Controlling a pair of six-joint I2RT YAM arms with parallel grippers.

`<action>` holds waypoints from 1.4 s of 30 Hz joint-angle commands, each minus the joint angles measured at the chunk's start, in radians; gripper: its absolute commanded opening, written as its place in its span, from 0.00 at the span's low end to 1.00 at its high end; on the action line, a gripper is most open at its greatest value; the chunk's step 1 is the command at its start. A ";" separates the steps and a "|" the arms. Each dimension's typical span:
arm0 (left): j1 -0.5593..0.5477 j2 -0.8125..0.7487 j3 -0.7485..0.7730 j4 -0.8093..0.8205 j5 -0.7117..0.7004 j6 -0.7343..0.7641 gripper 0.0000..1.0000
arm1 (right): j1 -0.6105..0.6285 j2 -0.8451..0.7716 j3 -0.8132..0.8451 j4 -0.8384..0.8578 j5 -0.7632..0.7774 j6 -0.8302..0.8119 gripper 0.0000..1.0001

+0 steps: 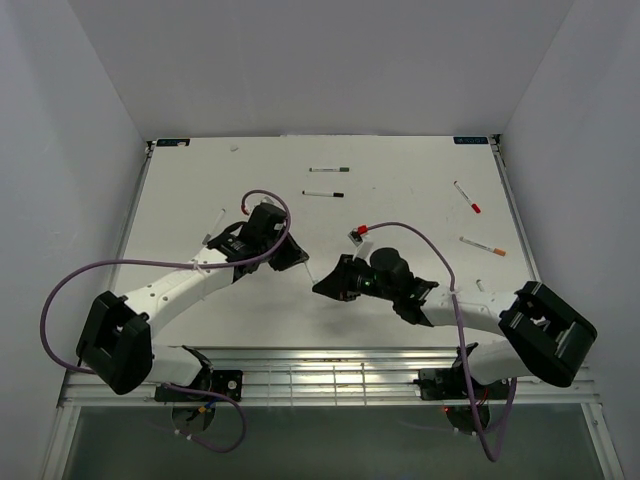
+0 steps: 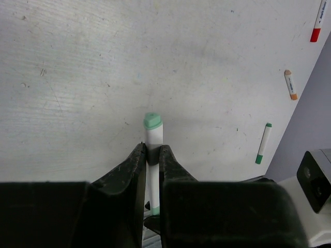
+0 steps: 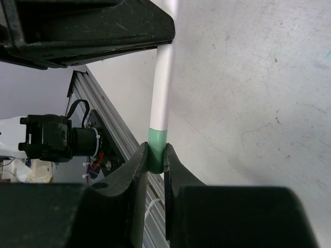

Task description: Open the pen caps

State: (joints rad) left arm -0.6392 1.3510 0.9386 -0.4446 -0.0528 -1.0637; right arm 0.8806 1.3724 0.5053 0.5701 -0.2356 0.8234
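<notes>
Green pen cap (image 3: 157, 145), lower part hidden between right jaws

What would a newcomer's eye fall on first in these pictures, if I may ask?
First, the two arms meeting over the middle of the table on one white pen: the left gripper clamps its barrel, and the right gripper is shut on the green cap at its end. Next come the loose pens lying toward the far edge, such as the red-capped pen at the far right.
</notes>
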 commanded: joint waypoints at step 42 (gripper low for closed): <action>0.158 0.238 0.103 -0.003 0.039 0.456 0.00 | -0.218 0.190 0.430 -0.707 0.326 -0.408 0.08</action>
State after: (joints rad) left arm -0.4488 1.5627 0.9867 -0.3771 -0.0273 -0.7006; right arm 0.6880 1.4857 0.8509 0.0319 -0.0303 0.5205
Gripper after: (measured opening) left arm 0.209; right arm 0.177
